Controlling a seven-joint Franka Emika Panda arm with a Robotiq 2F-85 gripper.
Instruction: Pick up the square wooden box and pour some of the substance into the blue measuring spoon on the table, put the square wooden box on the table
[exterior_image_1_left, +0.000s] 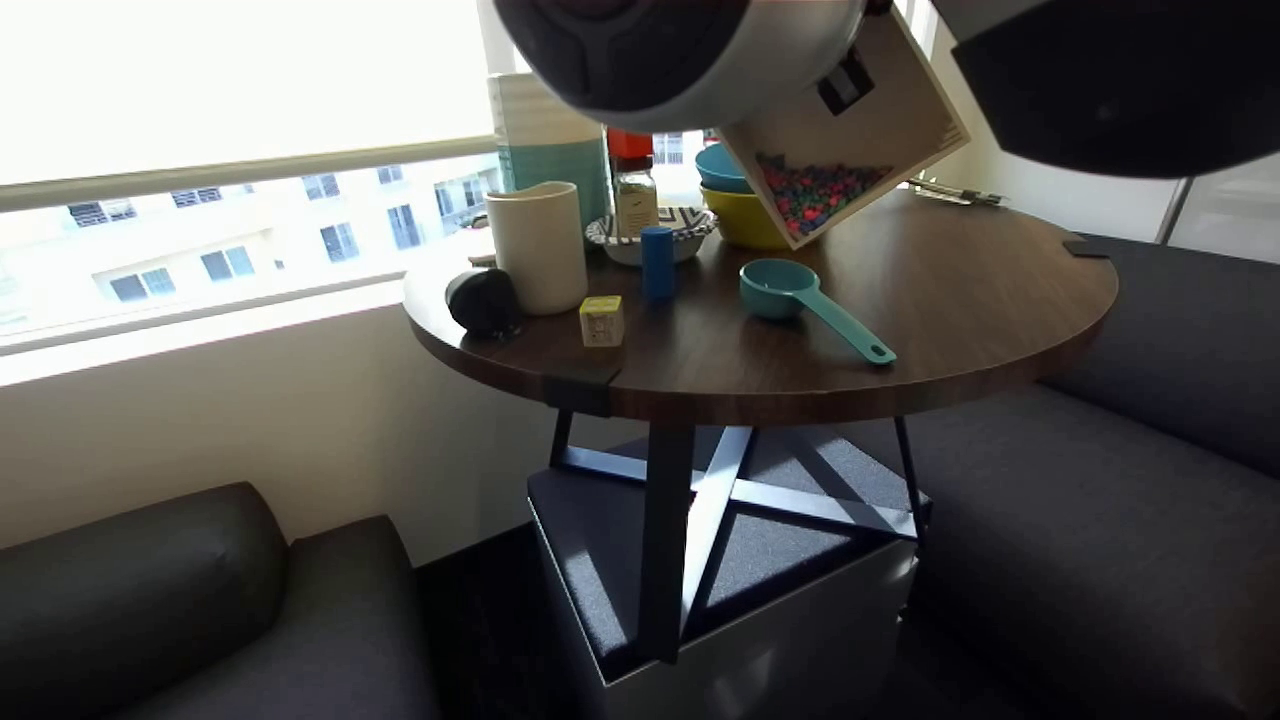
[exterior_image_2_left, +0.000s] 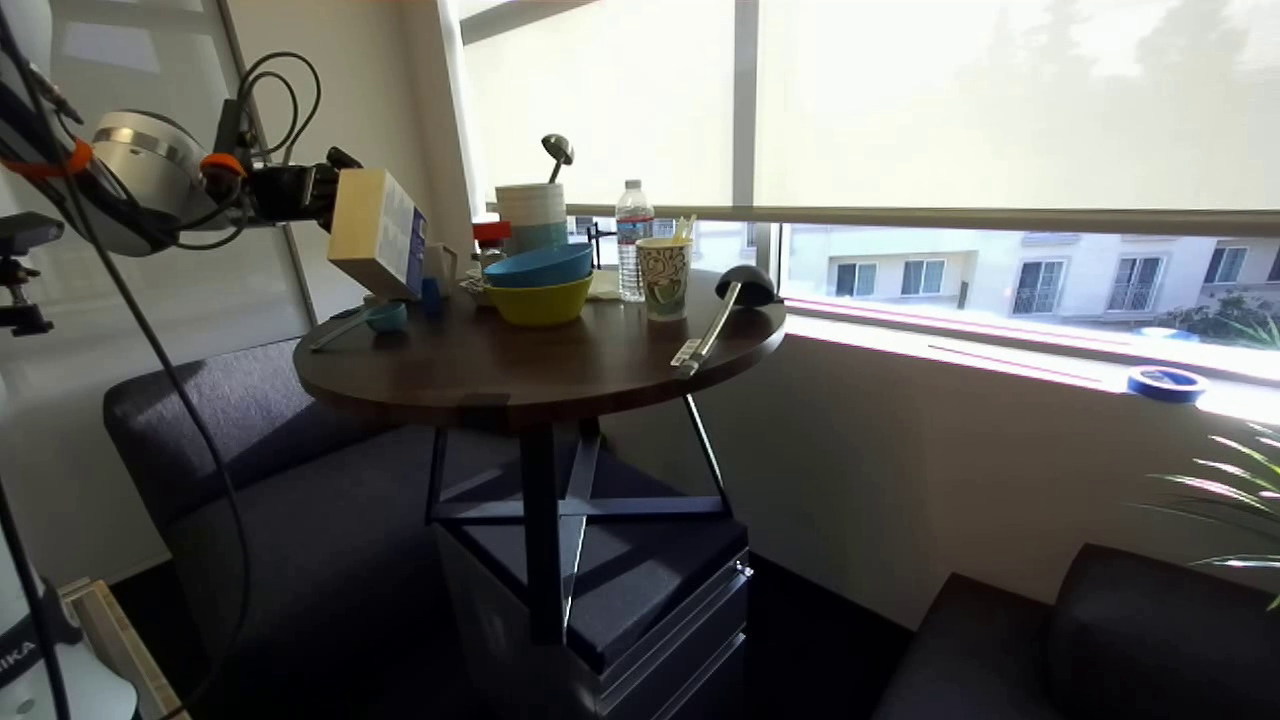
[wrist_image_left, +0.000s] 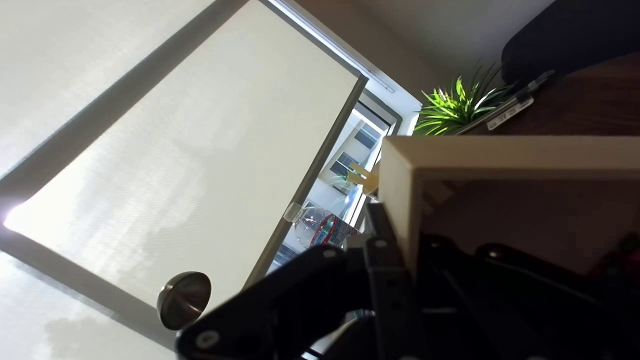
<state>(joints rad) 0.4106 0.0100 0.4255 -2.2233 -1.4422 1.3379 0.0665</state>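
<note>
Pale wood is clamped between my fingers (wrist_image_left: 382, 262), one inside and one outside the wall of the square wooden box (exterior_image_1_left: 865, 140), which I hold tipped in the air, clear of the table (exterior_image_1_left: 960, 290). Its coloured grains (exterior_image_1_left: 815, 197) are heaped toward the lowest corner, and the pour turns on where that corner lies: in both exterior views it hangs above and near the round cup of the blue measuring spoon (exterior_image_1_left: 803, 292), whose long handle runs from the cup toward the table's rim. How squarely the corner stands over the cup I can't tell; depth reads poorly from these angles. I'd judge the pour close, wanting alignment first, then more tilt.
</note>
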